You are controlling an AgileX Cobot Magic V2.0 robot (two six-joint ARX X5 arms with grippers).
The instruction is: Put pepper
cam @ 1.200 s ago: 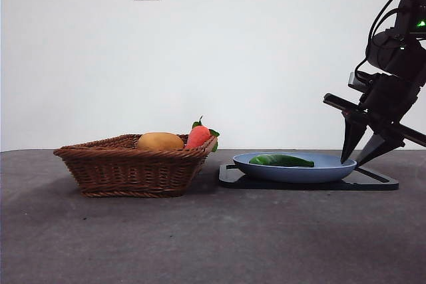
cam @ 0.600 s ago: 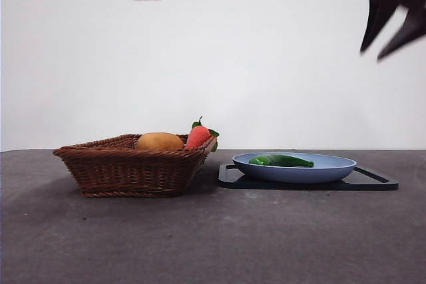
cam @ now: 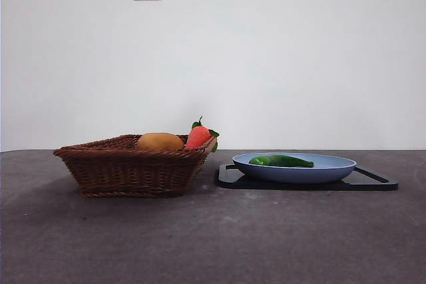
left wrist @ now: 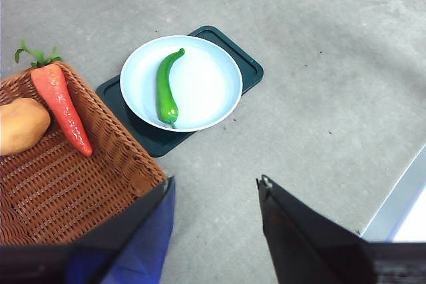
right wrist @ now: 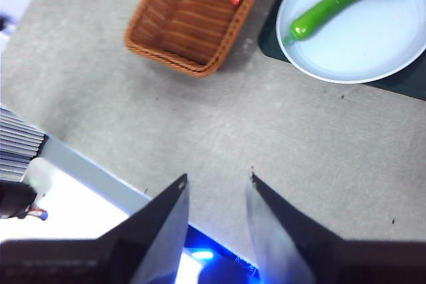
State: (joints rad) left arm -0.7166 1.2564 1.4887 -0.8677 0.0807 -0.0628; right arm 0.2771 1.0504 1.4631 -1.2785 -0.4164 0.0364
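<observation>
Pepper (left wrist: 164, 88), glossy green, slender, curved, on plate (left wrist: 213, 98), both claws open, empty

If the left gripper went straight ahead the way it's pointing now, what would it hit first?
Probably bare table. The open left gripper aims at the grey surface between the basket and the plate; the pepper lies farther along, though depth is uncertain.

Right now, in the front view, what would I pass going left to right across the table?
Wicker basket → tan potato-like item → red-orange carrot-like item → green pepper on the blue plate.
</observation>
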